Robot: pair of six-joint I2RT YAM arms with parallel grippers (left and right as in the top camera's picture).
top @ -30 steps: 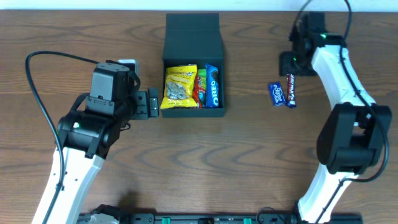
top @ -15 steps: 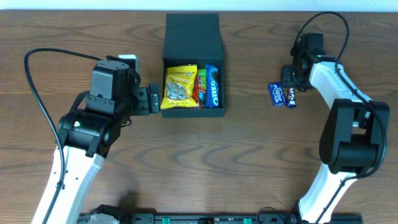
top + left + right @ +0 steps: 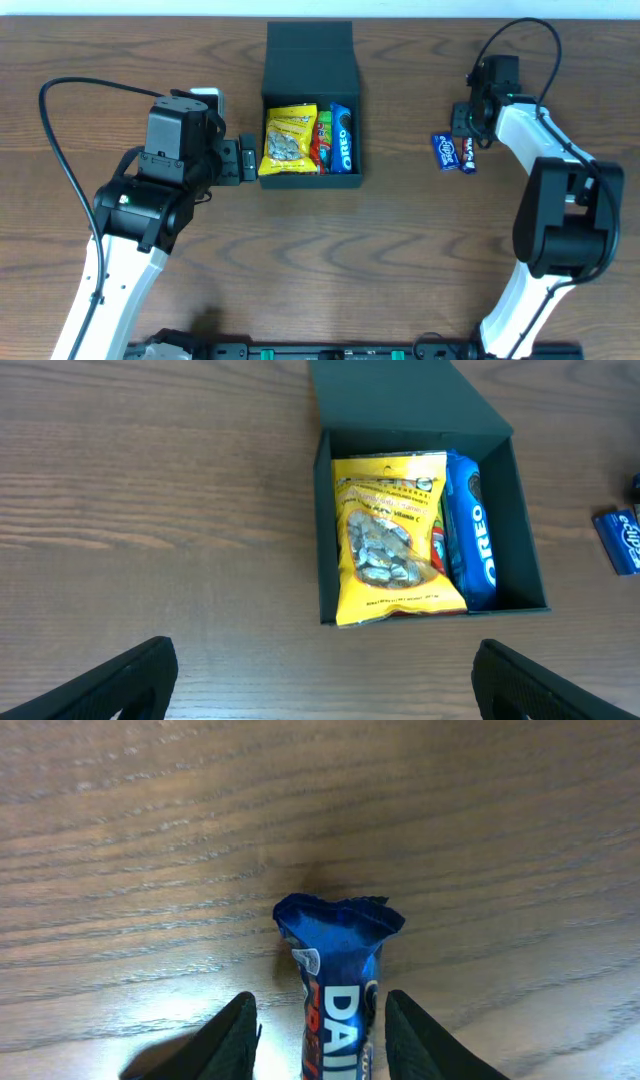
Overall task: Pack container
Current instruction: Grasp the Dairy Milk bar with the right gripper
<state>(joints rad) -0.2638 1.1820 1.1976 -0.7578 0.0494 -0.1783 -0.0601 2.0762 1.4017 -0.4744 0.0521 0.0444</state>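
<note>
The brown wood-grain table (image 3: 380,250) fills my overhead feed, and the dark teal-green, matte, square box container (image 3: 310,58) sits at its far middle, flap lid thrown back away from me. Inside it lie a yellow crinkly snack packet (image 3: 288,140), a blue Oreo biscuit packet (image 3: 342,138) along the right wall, and a thin green-and-red packet (image 3: 323,140) wedged between them. The left wrist feed gives the labels far more sharply than overhead does. My left pincer (image 3: 243,163) hangs just beside the container's left wall. Overhead it is a dark block, but the wrist feed shows its fingers (image 3: 130,675) spread wide at the bottom corners, holding nothing. Off to the right, well apart from the container, a small blue wrapped bar (image 3: 446,151) lies just beside a narrower dark bar with red and white print (image 3: 467,148). The right pincer (image 3: 466,122) sits over their far ends. Only its own camera shows that its fingers (image 3: 235,1035) straddle a blue crimped wrapper end (image 3: 338,925), jaws apart, with gaps either side.
</note>
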